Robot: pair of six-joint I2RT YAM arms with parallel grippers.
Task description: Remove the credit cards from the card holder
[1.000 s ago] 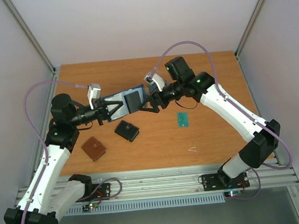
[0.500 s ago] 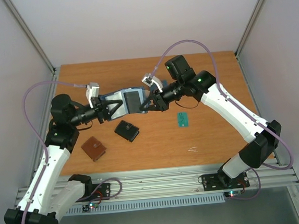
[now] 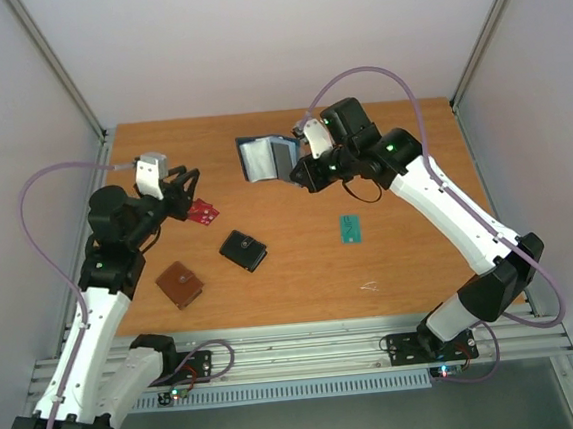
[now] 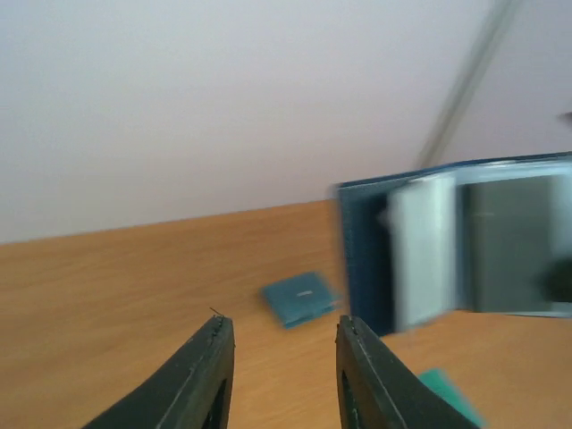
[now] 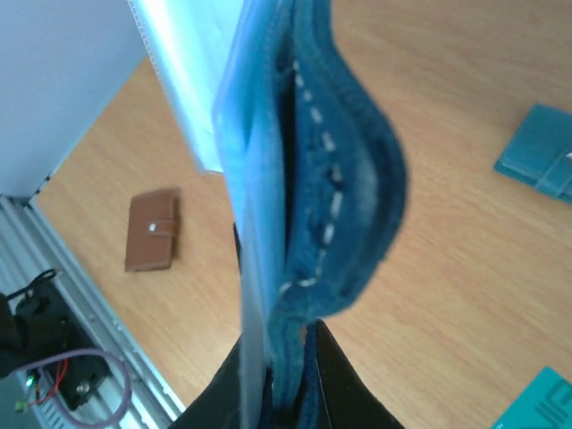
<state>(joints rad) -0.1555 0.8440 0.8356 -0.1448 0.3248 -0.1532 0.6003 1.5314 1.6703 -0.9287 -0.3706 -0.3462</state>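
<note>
Navy card holder held open in air above far middle of worktop, one edge clamped in right gripper. Red card flat on worktop, well below left gripper, jaws parted, nothing between them. Teal-green card flat on worktop at right, well apart. Black wallet and brown wallet nearer front edge.

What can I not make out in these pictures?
- Holder pockets: right wrist view is edge-on.
- Black card: left wrist view blurred, top view too small; cannot tell if inside.
- Green card: cut by left wrist view's bottom edge.
- Red card marks: too small, top view.
</note>
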